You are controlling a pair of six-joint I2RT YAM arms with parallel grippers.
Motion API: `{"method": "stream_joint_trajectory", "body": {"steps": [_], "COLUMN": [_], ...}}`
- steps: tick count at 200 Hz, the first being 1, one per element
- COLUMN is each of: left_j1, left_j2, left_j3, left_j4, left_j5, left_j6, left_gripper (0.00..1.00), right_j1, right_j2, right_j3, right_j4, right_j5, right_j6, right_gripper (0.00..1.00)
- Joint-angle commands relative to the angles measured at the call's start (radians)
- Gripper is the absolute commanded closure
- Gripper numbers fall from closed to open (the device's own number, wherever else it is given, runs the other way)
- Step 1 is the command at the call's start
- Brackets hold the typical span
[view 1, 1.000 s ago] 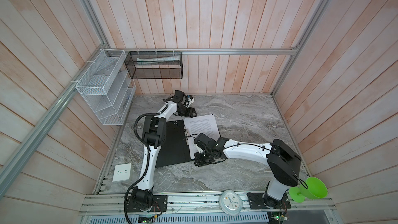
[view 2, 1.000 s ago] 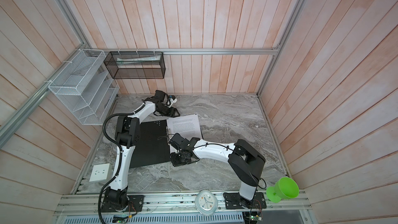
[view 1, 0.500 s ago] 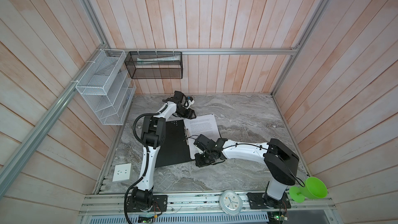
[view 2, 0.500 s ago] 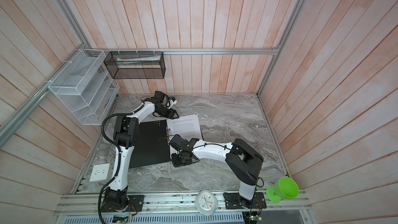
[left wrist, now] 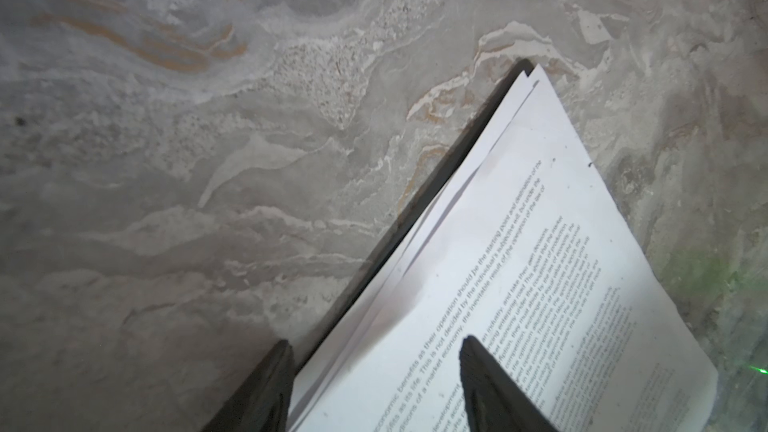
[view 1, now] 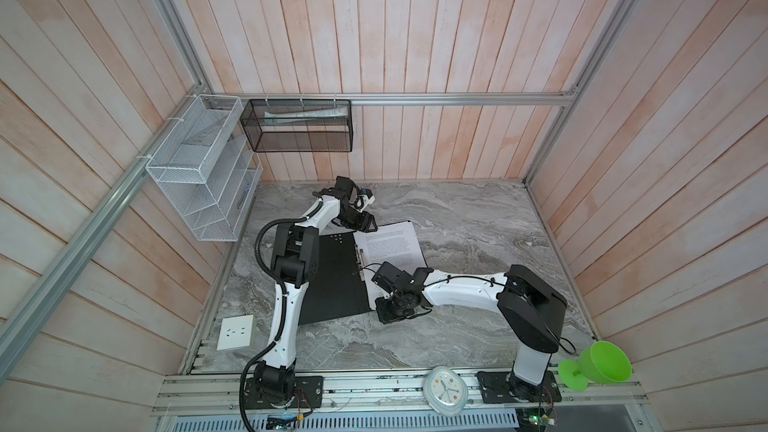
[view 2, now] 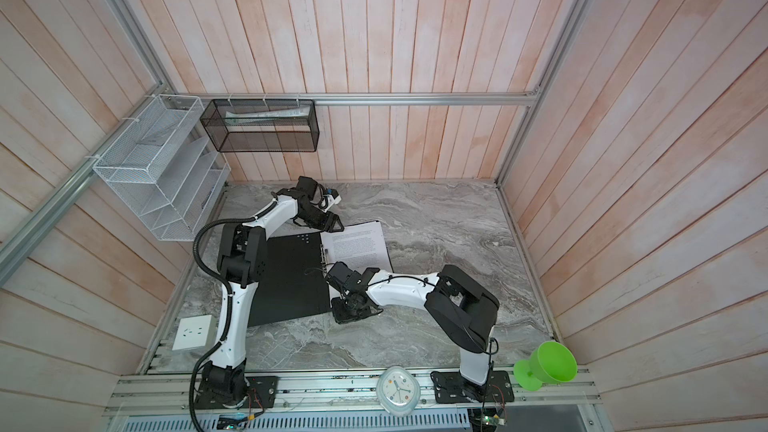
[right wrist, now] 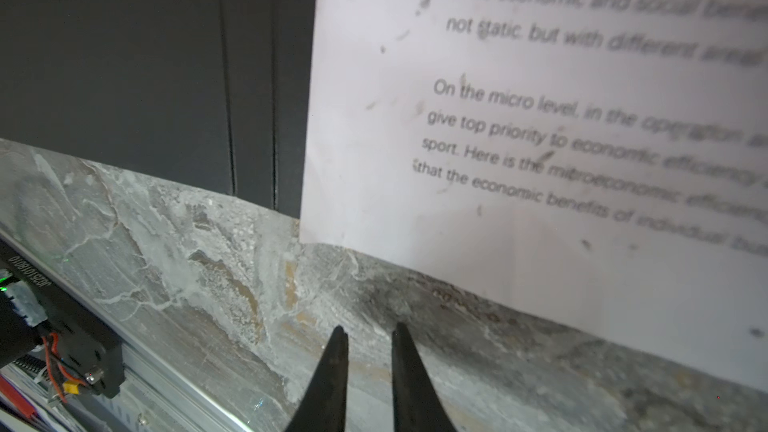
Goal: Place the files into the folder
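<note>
The folder (view 1: 332, 284) (view 2: 291, 284) lies open on the marble table, black inside up, with a metal clip along its spine. The files (view 1: 392, 245) (view 2: 357, 245), white printed sheets, rest on its right half; their near edge juts past the folder onto the table. My left gripper (view 1: 372, 226) (left wrist: 376, 342) is open at the far edge. One finger is over the files (left wrist: 519, 263) and the other is beside the folder's edge (left wrist: 436, 201). My right gripper (view 1: 390, 311) (right wrist: 368, 330) hovers over bare table just short of the files' near edge (right wrist: 540, 139), slightly open and holding nothing.
A white mesh rack (view 1: 199, 168) and a black mesh basket (view 1: 299, 126) hang at the back left. A wall socket (view 1: 235, 332) lies at the front left. A clock (view 1: 445, 390) and a green cup (view 1: 598, 363) sit by the front rail.
The right arm has edged slightly to the left. The left gripper has shifted slightly toward the front.
</note>
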State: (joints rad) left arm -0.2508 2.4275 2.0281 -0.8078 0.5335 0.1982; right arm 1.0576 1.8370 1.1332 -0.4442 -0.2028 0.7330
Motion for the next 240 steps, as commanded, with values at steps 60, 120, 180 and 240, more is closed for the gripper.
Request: {"method": "stream_joint_trajectory", "body": {"steps": [60, 120, 180, 240], "left_j1": [0.001, 0.001, 0.001, 0.001], "left_j2": [-0.016, 0.067, 0.066, 0.018], "left_j3": [0.081, 0.168, 0.120, 0.037], "left_j4": [-0.067, -0.106, -0.114, -0.099], "left_j5": [-0.059, -0.055, -0.043, -0.042], "left_j6": [0.004, -0.028, -0.016, 0.000], "left_gripper": [0.34, 0.34, 0.35, 0.36], "right_j1": [-0.006, -0.004, -0.006, -0.008], "right_j2": [0.056, 0.096, 0.117, 0.144], "right_j3": [0.058, 0.091, 0.124, 0.162], "right_j4": [-0.040, -0.043, -0.045, -0.054], "right_j5": [0.048, 0.058, 0.069, 0.066], "right_j6": [-0.005, -0.015, -0.032, -0.046], "right_gripper": [0.80, 0.80, 0.80, 0.80]}}
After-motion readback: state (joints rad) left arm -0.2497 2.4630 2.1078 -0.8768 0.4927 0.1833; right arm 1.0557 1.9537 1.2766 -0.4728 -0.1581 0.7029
